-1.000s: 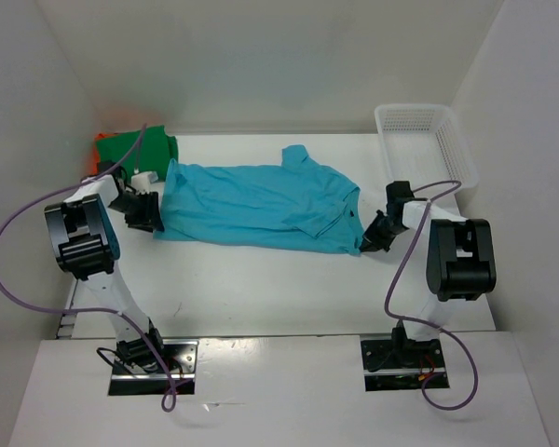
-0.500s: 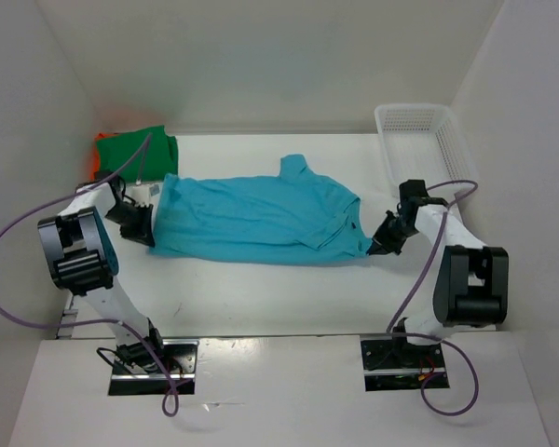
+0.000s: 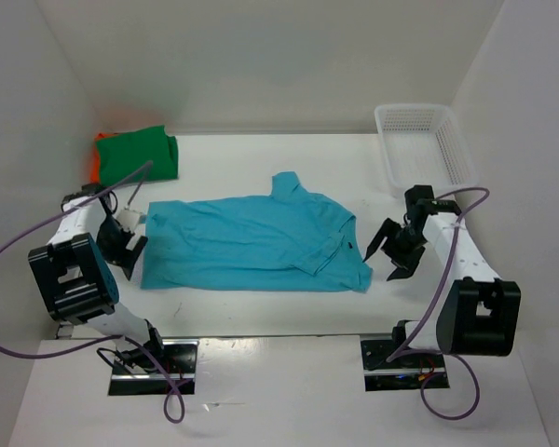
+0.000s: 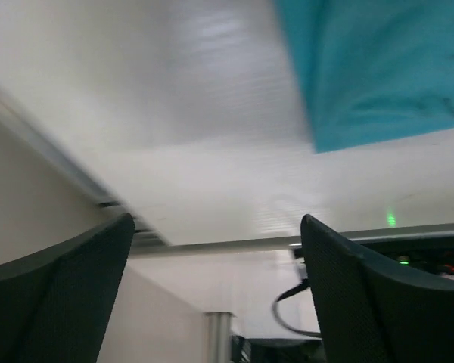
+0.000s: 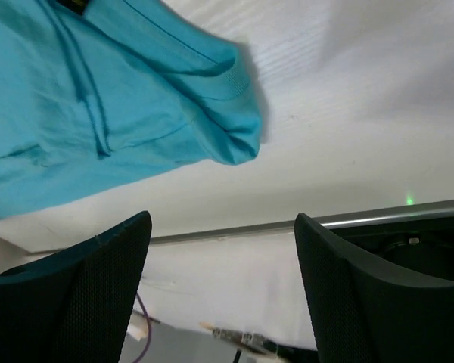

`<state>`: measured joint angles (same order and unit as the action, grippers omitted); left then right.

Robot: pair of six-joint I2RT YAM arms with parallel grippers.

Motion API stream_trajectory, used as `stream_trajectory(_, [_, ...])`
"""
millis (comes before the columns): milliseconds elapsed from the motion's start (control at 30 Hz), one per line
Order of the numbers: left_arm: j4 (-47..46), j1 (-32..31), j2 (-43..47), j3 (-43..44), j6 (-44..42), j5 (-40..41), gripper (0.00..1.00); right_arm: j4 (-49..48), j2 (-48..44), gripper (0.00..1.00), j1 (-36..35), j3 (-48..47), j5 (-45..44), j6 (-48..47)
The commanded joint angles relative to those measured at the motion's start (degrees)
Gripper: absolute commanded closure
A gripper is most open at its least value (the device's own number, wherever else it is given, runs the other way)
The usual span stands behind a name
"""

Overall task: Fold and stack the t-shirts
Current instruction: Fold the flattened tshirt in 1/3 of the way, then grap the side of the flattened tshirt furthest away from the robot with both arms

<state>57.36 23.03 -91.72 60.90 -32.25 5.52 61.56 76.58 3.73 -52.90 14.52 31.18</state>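
Note:
The light turquoise t-shirt (image 3: 252, 244) lies spread flat across the middle of the table, collar toward the right. Its corner shows in the left wrist view (image 4: 371, 68) and its sleeve end in the right wrist view (image 5: 98, 98). A folded dark green t-shirt (image 3: 140, 154) sits at the back left, with the orange t-shirt (image 3: 94, 169) peeking out under it. My left gripper (image 3: 130, 256) (image 4: 218, 219) stands open just off the turquoise shirt's left edge, holding nothing. My right gripper (image 3: 384, 256) (image 5: 222, 218) stands open just off its right edge, also holding nothing.
A white mesh basket (image 3: 424, 140) stands at the back right, beyond the right arm. White walls close in the table on the left, back and right. The table's metal front edge (image 5: 287, 225) runs close below both grippers.
Both grippers were shut on the turquoise shirt's ends and dragged it toward the near edge. They have now opened, let it go, and drawn slightly outward.

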Motion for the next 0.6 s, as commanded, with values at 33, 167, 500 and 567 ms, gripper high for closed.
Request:
stream_trajectory(33, [-2.07,0.01,2.78,15.77,-3.52,4.95,0.00,0.77,-4.86,0.19,-0.65,-6.59,-4.42,1.34])
stream_trajectory(167, [-5.06,-2.54,-4.68,23.72,-0.73,-0.22,0.00,-9.33,7.76,0.20,-13.77,-16.85,-6.25,3.71])
stream_trajectory(500, [-15.18,-3.69,-19.44,29.70,14.84,-19.39,0.00,-9.03,55.04,0.20,-24.47,-78.47,-21.91,-8.48])
stream_trajectory(567, [-16.84,-3.69,-20.77,30.77,16.34,-20.36,0.00,-3.06,68.18,0.20,-25.26,-93.09,-25.06,-10.43])
